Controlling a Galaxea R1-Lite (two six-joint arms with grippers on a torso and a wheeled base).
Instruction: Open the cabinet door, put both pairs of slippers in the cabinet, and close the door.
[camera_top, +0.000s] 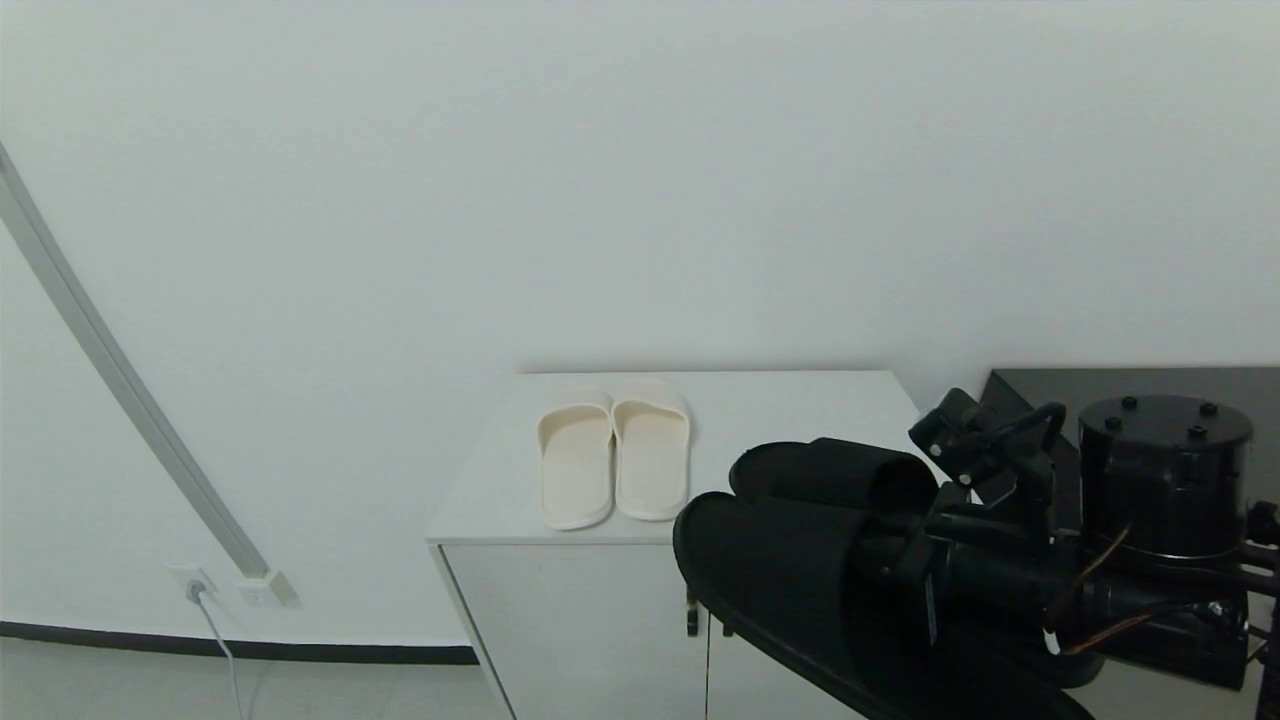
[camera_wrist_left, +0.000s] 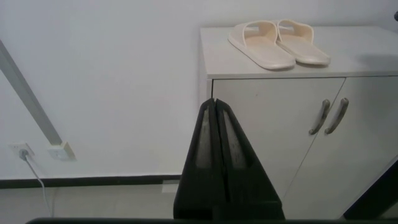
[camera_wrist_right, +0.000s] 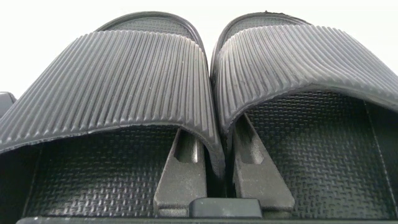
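Note:
A pair of cream slippers (camera_top: 613, 455) (camera_wrist_left: 280, 42) lies side by side on top of the white cabinet (camera_top: 790, 405) (camera_wrist_left: 267, 124). Both cabinet doors are closed, and their two metal handles (camera_wrist_left: 328, 116) meet at the middle. My right gripper (camera_wrist_right: 214, 134) is shut on the pair of black slippers (camera_top: 800, 530) (camera_wrist_right: 124, 81), pinching the inner edges of both straps together. It holds them in the air in front of the cabinet's right half. My left gripper (camera_wrist_left: 215, 107) is shut and empty, low and to the left of the cabinet.
The cabinet stands against a plain white wall. On the left, a grey slanted strip (camera_top: 100, 350) runs down the wall to a socket with a plugged-in cable (camera_top: 192, 583). A dark surface (camera_top: 1100, 385) adjoins the cabinet on the right.

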